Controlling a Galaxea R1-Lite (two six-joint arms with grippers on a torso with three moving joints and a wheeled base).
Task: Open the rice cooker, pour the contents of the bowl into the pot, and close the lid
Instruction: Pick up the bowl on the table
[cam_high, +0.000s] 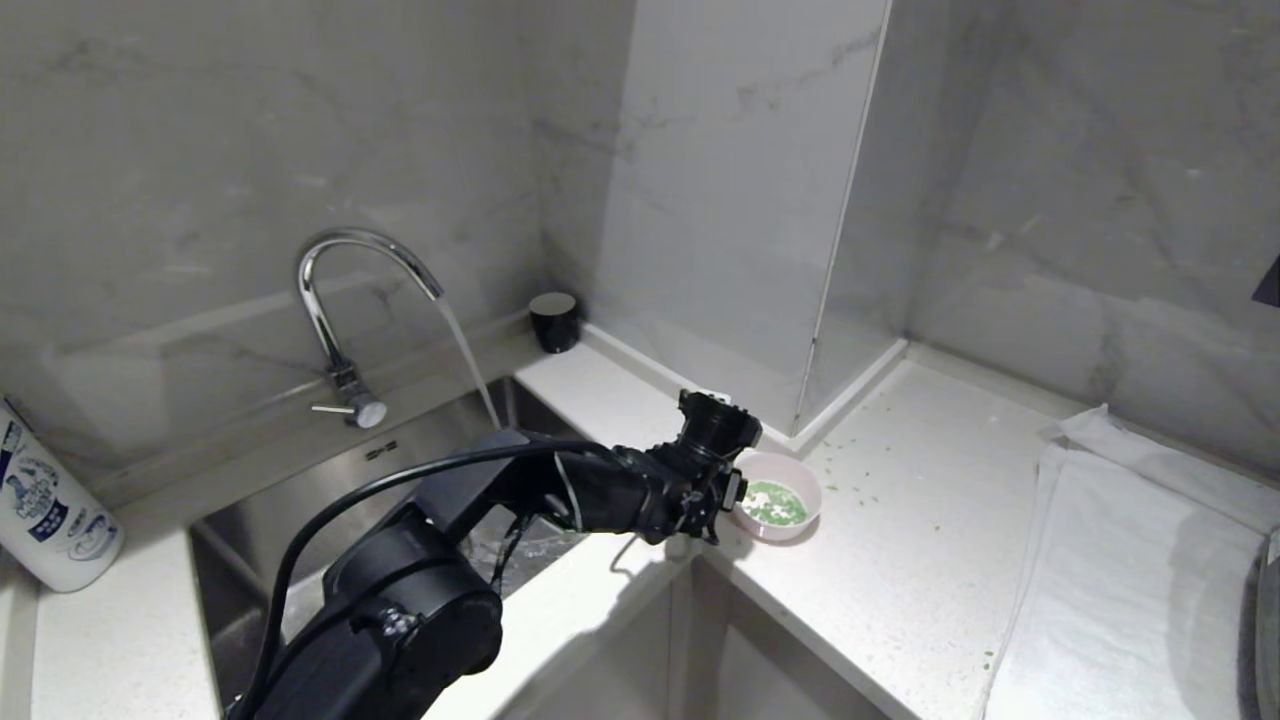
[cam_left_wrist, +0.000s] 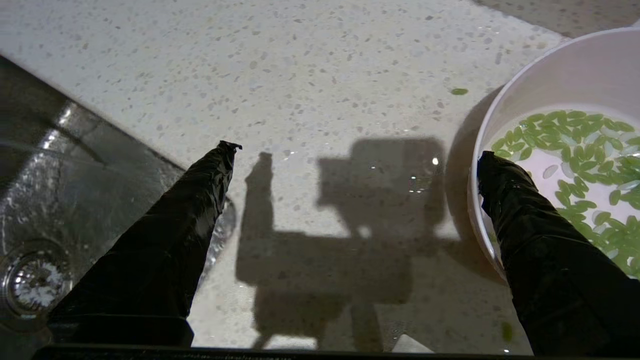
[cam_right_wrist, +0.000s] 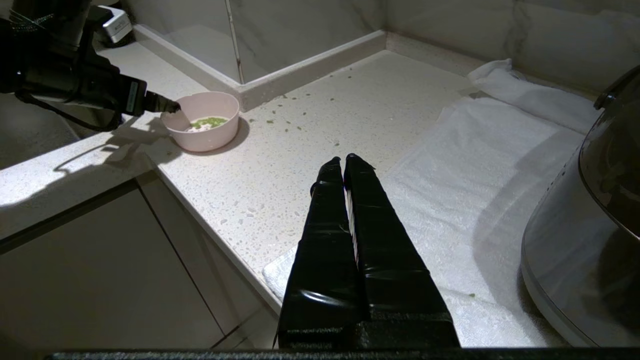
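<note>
The bowl (cam_high: 778, 497) is small, round and pale pink, with a pale pink inside. It stands upright on the speckled white surface (cam_high: 900, 560), near the inner corner of its front edge and close to the sink side. The contents (cam_high: 775, 503) are small green bits mixed with some white bits; they lie in a thin layer on the bottom of the bowl, and they look wet. The rice cooker (cam_right_wrist: 590, 235) stands well apart from the bowl, on a white cloth. Only a part of its rounded body and its glossy dark top is visible.
</note>
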